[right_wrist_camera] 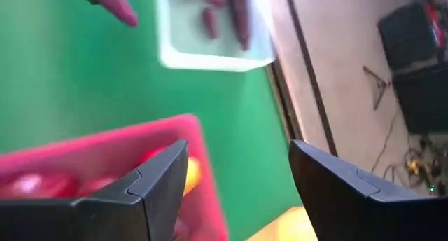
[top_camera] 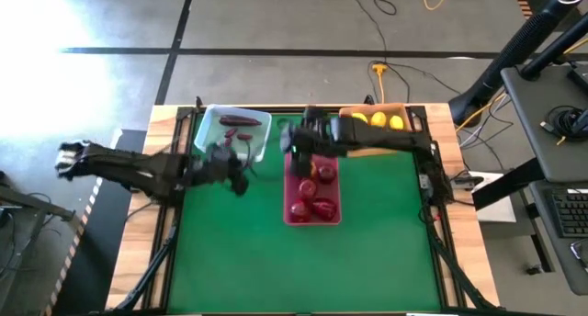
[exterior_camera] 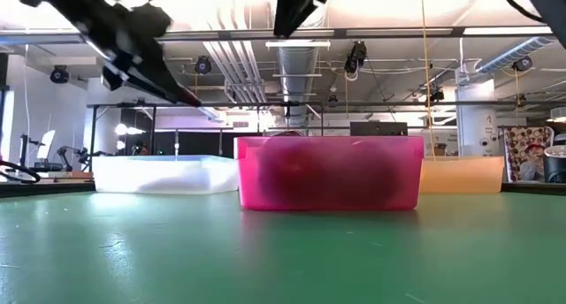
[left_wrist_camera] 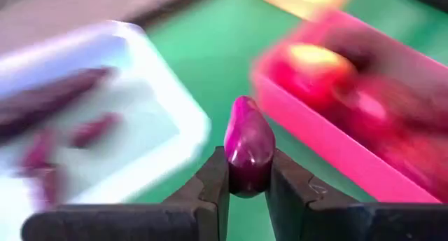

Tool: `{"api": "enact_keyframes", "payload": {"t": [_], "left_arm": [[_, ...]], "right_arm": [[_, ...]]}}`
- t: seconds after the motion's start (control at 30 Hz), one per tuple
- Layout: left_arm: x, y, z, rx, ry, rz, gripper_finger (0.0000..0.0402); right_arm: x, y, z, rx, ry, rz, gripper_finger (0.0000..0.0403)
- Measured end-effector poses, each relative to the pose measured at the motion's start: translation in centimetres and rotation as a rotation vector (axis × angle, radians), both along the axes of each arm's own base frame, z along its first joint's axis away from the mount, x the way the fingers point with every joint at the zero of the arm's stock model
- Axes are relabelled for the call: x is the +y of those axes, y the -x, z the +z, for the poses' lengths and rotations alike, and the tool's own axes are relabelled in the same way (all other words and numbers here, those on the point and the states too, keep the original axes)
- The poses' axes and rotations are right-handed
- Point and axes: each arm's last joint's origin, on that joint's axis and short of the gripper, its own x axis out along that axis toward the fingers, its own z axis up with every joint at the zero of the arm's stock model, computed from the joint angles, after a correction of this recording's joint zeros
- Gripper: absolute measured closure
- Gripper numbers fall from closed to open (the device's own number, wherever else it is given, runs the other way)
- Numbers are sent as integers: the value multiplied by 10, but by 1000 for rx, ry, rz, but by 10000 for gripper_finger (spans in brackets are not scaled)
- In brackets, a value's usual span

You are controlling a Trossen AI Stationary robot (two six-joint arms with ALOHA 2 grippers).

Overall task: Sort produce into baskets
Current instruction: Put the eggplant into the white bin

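Note:
My left gripper (top_camera: pixel 241 178) is shut on a small dark maroon piece (left_wrist_camera: pixel 248 146), above the green mat between the pale blue tray (top_camera: pixel 234 130) and the pink-red tray (top_camera: pixel 312 192). The blue tray holds several maroon pieces (top_camera: pixel 241 122). The pink-red tray holds red fruits (top_camera: pixel 312 207) and one red-yellow fruit (top_camera: pixel 323 172). The tan-orange tray (top_camera: pixel 377 123) holds yellow lemons (top_camera: pixel 377 120). My right gripper (right_wrist_camera: pixel 238 164) is open and empty, high above the pink-red tray's far end (top_camera: pixel 301 141). My left gripper pinches the maroon piece between its two fingers (left_wrist_camera: pixel 213 178), on the two sides of the piece's thick rear end (left_wrist_camera: pixel 246 178). The tapered end (left_wrist_camera: pixel 243 108) sticks out forward past the fingertips. The piece is lifted clear of the mat; it also shows in the right wrist view (right_wrist_camera: pixel 117 8).
The blue and tan-orange trays stand at the table's far edge, the pink-red tray nearer, around the middle of the mat. The near half of the green mat (top_camera: pixel 303 270) is bare. Wooden table edges and the arm frames (top_camera: pixel 432 183) flank the mat. Desks and cables lie beyond the table's right side.

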Motion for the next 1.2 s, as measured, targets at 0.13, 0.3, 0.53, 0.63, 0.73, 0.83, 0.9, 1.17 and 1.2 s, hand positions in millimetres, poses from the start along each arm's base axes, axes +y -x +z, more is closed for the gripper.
{"api": "enact_keyframes", "payload": {"t": [0.13, 0.3, 0.53, 0.63, 0.73, 0.83, 0.9, 1.17, 1.2], "left_arm": [[49, 1, 12, 7, -20, 186, 351], [107, -1, 20, 27, -10, 184, 351], [170, 3, -19, 118, 65, 249, 351], [183, -1, -34, 130, 108, 217, 351], [192, -7, -48, 171, 142, 223, 352], [200, -16, -56, 199, 162, 221, 351], [204, -20, -60, 224, 182, 221, 346], [221, -37, -56, 312, 250, 221, 324], [222, -38, -56, 325, 263, 223, 321]], "right_arm": [[-49, 3, -16, -10, -72, -85, 171], [-74, 23, -42, -26, -122, -134, 183], [-65, 75, -20, -478, -134, -215, 198], [-60, 101, -16, -655, -113, -198, 203], [-55, 125, -25, -741, -149, -234, 208], [-54, 146, -36, -778, -208, -331, 213], [-53, 155, -43, -776, -213, -355, 216], [-41, 182, -46, -830, -250, -361, 239], [-39, 185, -50, -822, -258, -362, 244]]}}
